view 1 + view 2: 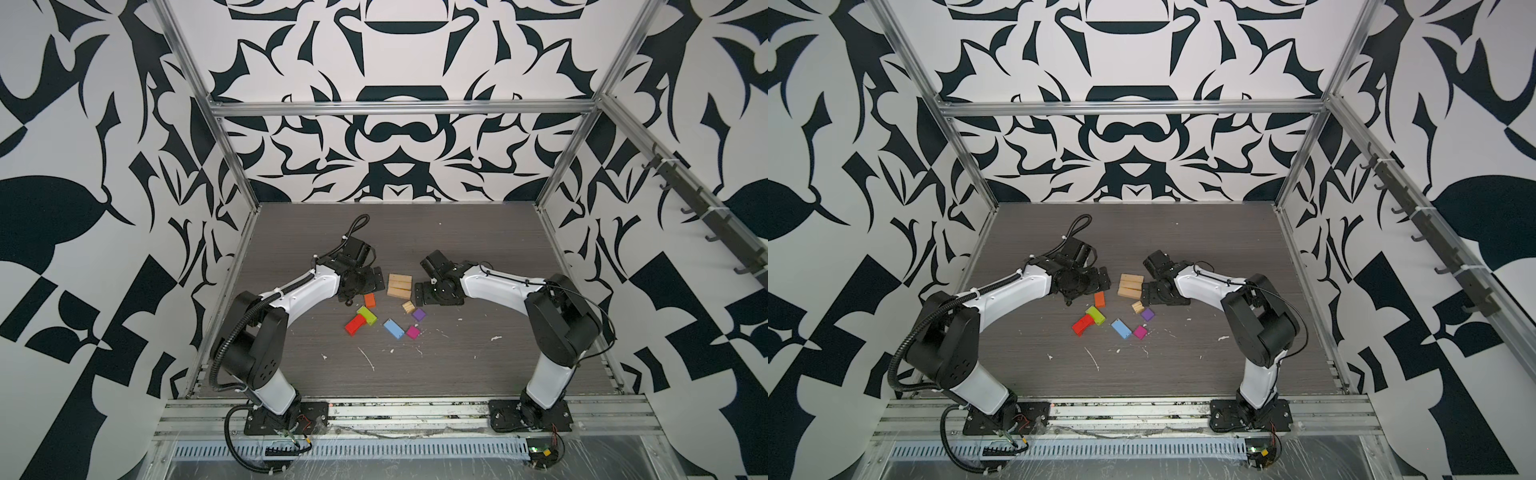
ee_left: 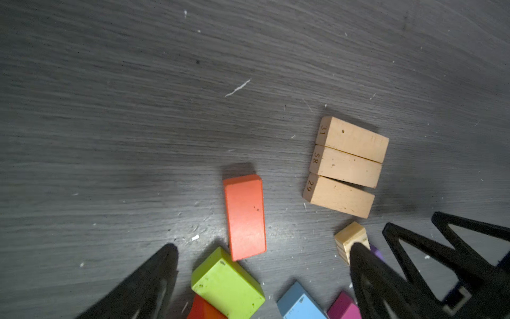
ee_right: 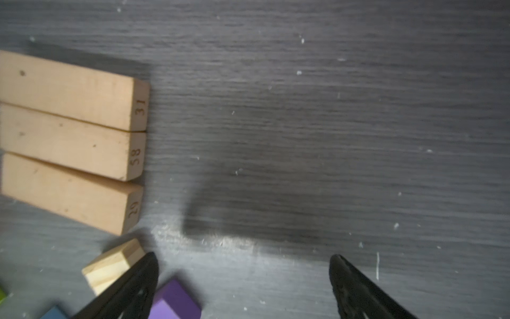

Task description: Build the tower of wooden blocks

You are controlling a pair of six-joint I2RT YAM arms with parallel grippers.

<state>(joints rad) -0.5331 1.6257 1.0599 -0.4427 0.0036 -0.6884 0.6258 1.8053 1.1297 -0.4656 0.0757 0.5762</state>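
L gripper (image 2: pixel 263 248): wide open, held nothing; orange block (image 2: pixel 244 218) end btwn tips.
R gripper (image 3: pixel 243 257): wide open, held nothing; tan cube (image 3: pixel 113 266) beside one finger.
Tan oblongs (image 2: pixel 346 167): lay 3 abreast btwn grippers.
Stamps (image 3: pixel 140 107): read 31, 58, 29.

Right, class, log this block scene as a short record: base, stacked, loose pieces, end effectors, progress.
Base: three tan oblongs side by side, lying flat
Stacked: none
Loose: green block, red block, orange block, blue block, tan cube, purple cube, magenta cube
End effectors: left end effector open, right end effector open, both empty
Progress: base row only
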